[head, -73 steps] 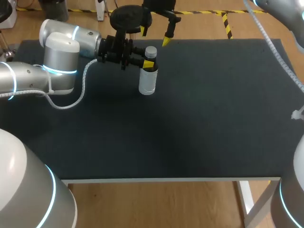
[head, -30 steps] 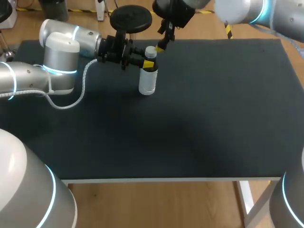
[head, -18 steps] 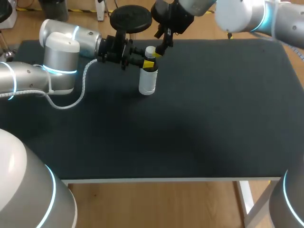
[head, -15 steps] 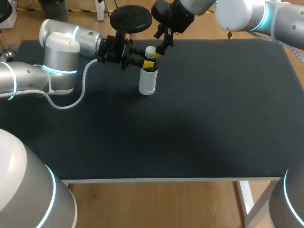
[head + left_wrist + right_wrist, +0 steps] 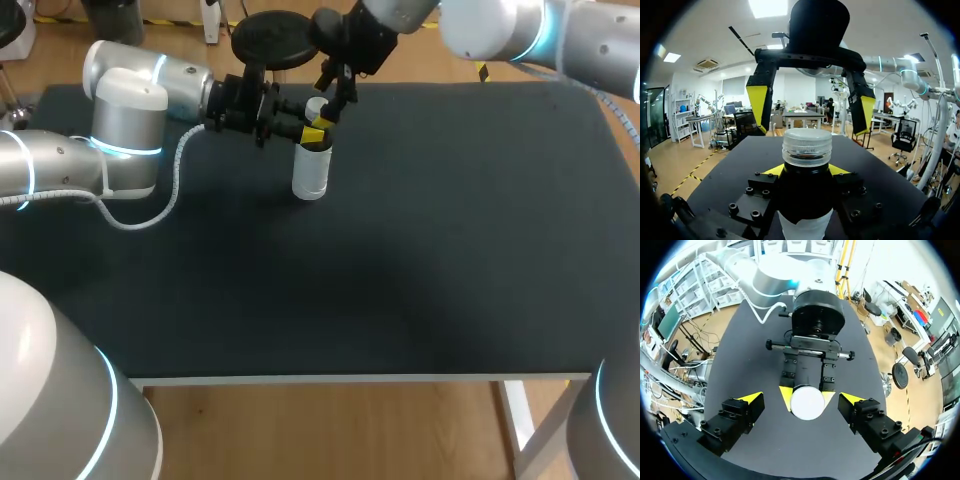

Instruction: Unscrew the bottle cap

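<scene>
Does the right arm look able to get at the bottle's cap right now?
Probably yes. The right hand hangs over the cap with its fingers open either side, nothing between. The left hand grips the bottle below the cap, leaving it exposed.

A dark table [image 5: 420, 250] (black mat-like top) carries one upright bottle [image 5: 311, 178].

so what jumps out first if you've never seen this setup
The small bottle stands upright at the far side of the dark table, its neck clamped from the side by the left gripper. Right over its ribbed cap hangs the right gripper, its yellow-tipped fingers spread wide to either side, not touching it.
</scene>
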Action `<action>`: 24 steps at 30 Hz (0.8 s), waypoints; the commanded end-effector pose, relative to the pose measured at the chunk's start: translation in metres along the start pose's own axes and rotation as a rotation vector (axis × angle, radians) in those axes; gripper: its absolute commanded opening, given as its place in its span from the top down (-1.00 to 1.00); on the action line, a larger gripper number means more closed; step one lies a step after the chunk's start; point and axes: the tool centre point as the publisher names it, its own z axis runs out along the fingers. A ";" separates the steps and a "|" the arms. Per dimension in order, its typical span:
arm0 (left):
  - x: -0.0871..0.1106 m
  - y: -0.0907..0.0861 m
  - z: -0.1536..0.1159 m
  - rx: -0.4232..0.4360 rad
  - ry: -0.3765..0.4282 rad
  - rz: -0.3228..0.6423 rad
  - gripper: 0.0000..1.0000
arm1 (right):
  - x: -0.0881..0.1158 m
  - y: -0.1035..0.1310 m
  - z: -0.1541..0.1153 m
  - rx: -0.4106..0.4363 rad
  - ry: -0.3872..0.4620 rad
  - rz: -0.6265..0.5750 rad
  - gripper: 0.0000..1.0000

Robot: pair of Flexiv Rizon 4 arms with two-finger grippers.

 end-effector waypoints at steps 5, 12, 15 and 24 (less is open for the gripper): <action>-0.001 0.001 0.000 0.000 0.004 0.000 1.00 | -0.005 0.000 0.003 -0.002 0.042 0.006 -1.00; -0.001 0.001 0.000 0.000 0.004 0.000 1.00 | -0.003 -0.001 0.007 0.005 0.062 0.002 -1.00; -0.001 0.001 0.000 0.000 0.004 0.000 1.00 | -0.003 -0.001 0.007 0.006 0.064 0.002 -1.00; -0.001 0.001 0.000 0.000 0.004 0.000 1.00 | -0.003 -0.001 0.006 -0.001 0.074 -0.008 0.62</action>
